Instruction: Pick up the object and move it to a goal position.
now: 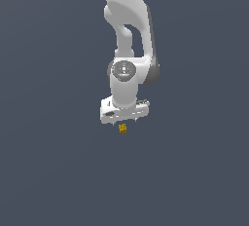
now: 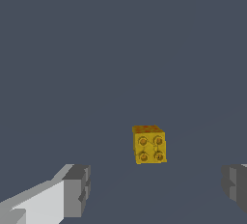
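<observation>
The object (image 1: 122, 128), a tiny yellow-orange block with round bumps, is seen just below the middle of the exterior view, on the flat grey ground; it is found right under the white gripper (image 1: 123, 121); in the wrist view the object (image 2: 149, 144) is seen between the two grey fingertips (image 2: 77, 190), touched by neither; the gripper (image 2: 157, 189) is spread wide and nothing is held.

orange-yellow block (image 2: 149, 144) on grey floor (image 2: 120, 49)

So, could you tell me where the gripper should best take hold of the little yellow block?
Probably across the block's two opposite flat sides, coming straight down from above. It is roughly cube-shaped, and the open gripper already has a finger standing apart on either side.
</observation>
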`<state>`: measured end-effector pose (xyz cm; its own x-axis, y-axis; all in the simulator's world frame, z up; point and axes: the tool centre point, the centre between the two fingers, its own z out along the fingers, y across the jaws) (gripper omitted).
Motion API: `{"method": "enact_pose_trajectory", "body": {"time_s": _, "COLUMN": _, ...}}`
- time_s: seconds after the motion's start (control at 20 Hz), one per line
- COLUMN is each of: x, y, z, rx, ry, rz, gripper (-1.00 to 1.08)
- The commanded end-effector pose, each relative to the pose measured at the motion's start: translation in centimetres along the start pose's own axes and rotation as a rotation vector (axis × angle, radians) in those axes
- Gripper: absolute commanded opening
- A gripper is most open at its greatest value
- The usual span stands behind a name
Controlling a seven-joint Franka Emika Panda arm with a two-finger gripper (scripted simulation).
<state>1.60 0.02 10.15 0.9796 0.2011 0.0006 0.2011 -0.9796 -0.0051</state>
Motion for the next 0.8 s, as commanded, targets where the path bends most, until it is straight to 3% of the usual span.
{"method": "enact_pose_trajectory", "body": {"time_s": 0.0, "x": 0.3, "y": 0.3, "z": 1.3, "rx": -0.003, "ry": 0.0, "rz": -0.037, "gripper": 1.0}}
{"method": "enact_pose_trajectory", "body": {"time_s": 0.75, "x": 0.5, "y": 0.7, "z": 4.1, "rx": -0.005, "ry": -0.002, "rz": -0.08, "gripper": 1.0}}
